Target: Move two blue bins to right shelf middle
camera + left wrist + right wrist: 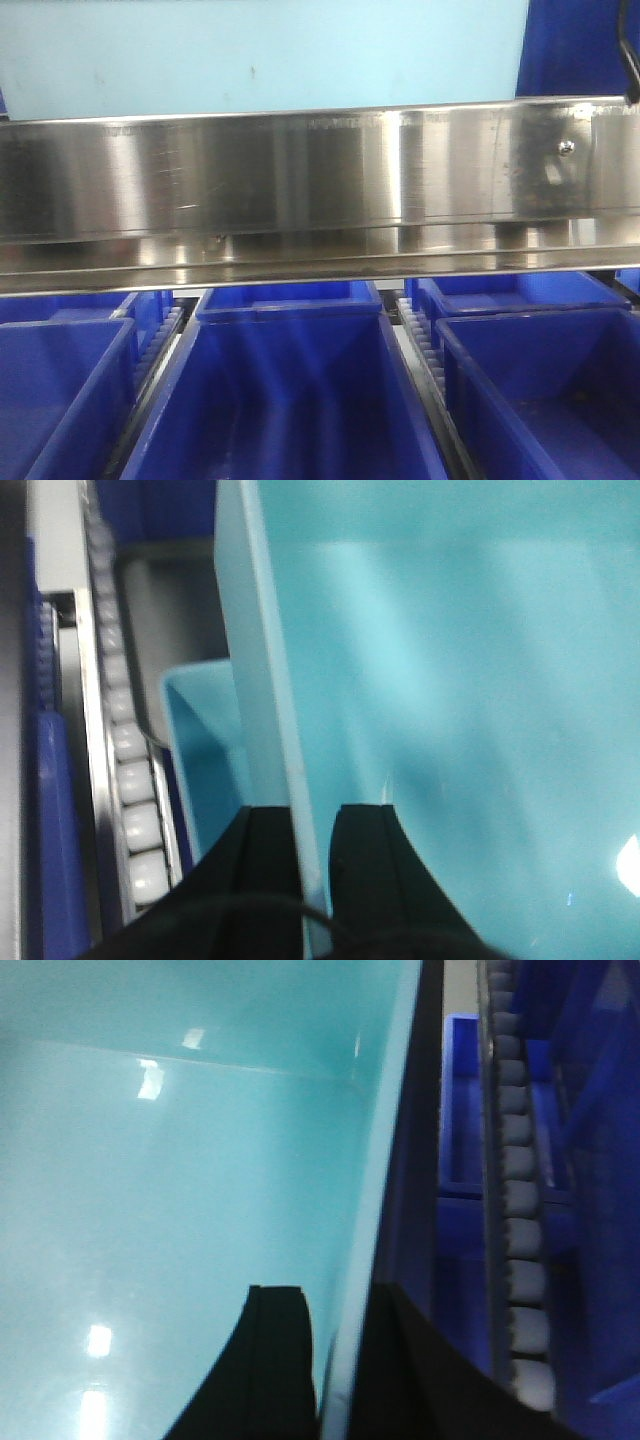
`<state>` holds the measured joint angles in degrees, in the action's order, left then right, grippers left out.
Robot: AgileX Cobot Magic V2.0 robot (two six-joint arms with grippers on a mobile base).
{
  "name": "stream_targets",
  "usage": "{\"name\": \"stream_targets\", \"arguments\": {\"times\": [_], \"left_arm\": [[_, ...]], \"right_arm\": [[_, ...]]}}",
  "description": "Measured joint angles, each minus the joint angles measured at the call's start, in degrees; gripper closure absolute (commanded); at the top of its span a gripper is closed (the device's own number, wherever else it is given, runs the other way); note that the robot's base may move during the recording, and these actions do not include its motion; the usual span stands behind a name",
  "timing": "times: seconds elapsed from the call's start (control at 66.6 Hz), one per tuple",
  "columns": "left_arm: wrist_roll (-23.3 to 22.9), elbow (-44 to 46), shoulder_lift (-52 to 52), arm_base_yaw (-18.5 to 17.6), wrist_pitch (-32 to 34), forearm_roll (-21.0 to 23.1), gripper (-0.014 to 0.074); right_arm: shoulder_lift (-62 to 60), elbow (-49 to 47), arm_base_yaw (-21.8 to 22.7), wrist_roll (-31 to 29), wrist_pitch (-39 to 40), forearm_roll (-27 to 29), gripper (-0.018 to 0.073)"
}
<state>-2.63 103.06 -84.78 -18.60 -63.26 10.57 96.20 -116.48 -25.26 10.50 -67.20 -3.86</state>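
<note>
In both wrist views I hold one pale blue bin. My left gripper [315, 815] is shut on the bin's left wall [262, 680], one finger outside and one inside the bin [450, 680]. My right gripper [335, 1295] is shut on the right wall [385, 1160] of the same bin [180, 1160] in the same way. In the front view neither gripper shows. A pale blue surface [260, 50] fills the top of it; I cannot tell whether it is the held bin.
A steel shelf beam [320, 180] crosses the front view. Below it three lanes of blue bins [290, 390] stand between roller tracks [420, 345]. Roller tracks also run beside the held bin [125, 740] [520, 1210]. Another bin [200, 750] lies below left.
</note>
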Motion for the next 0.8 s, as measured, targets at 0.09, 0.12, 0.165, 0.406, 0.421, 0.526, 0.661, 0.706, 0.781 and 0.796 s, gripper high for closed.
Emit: {"name": "stream_targets", "arguments": {"times": [0.09, 0.12, 0.165, 0.406, 0.421, 0.526, 0.661, 0.706, 0.781, 0.796], "left_arm": [[-0.24, -0.22, -0.71, -1.03, -1.82, -1.32, 0.0707], [-0.35, -0.22, -0.88, -1.2, -2.64, -1.68, 0.0707], [-0.35, -0.34, -1.09, -1.32, -3.57, -2.28, 0.0707], [-1.51, -0.53, -1.19, -1.37, -5.85, -5.77, 0.0707], [-1.51, -0.59, -1.19, -1.37, -5.98, -5.91, 0.0707], [-1.51, -0.67, -1.19, -1.37, -6.35, -6.77, 0.0707], [-1.65, -0.72, -1.19, -1.37, -6.56, -8.1, 0.0707], [-1.65, -0.81, -1.19, -1.47, -6.56, -8.65, 0.0707], [-1.65, -0.81, -1.46, -1.57, -6.56, -9.09, 0.0707], [-1.65, -0.81, -1.54, -1.57, -6.56, -9.09, 0.0707]], "right_arm": [[0.38, 0.0, 0.11, -0.55, 0.0, -0.51, 0.0713], [0.52, 0.0, 0.11, -0.63, 0.0, -0.61, 0.0713], [0.88, 0.0, 0.11, -0.78, 0.0, -0.61, 0.0713], [2.86, -0.1, 0.11, -0.88, 0.39, 1.13, 0.0713], [2.98, -0.1, 0.11, -0.88, 0.49, 1.21, 0.0713], [3.32, -0.1, 0.0, -0.92, 0.35, 1.77, 0.0713], [3.82, -0.1, 0.0, -0.92, -0.28, 2.41, 0.0713], [3.82, -0.1, 0.0, -0.92, -0.48, 2.41, 0.0713], [3.82, -0.1, 0.0, -0.92, -0.64, 2.62, 0.0713], [3.82, -0.1, 0.0, -0.92, -0.78, 2.62, 0.0713]]}}
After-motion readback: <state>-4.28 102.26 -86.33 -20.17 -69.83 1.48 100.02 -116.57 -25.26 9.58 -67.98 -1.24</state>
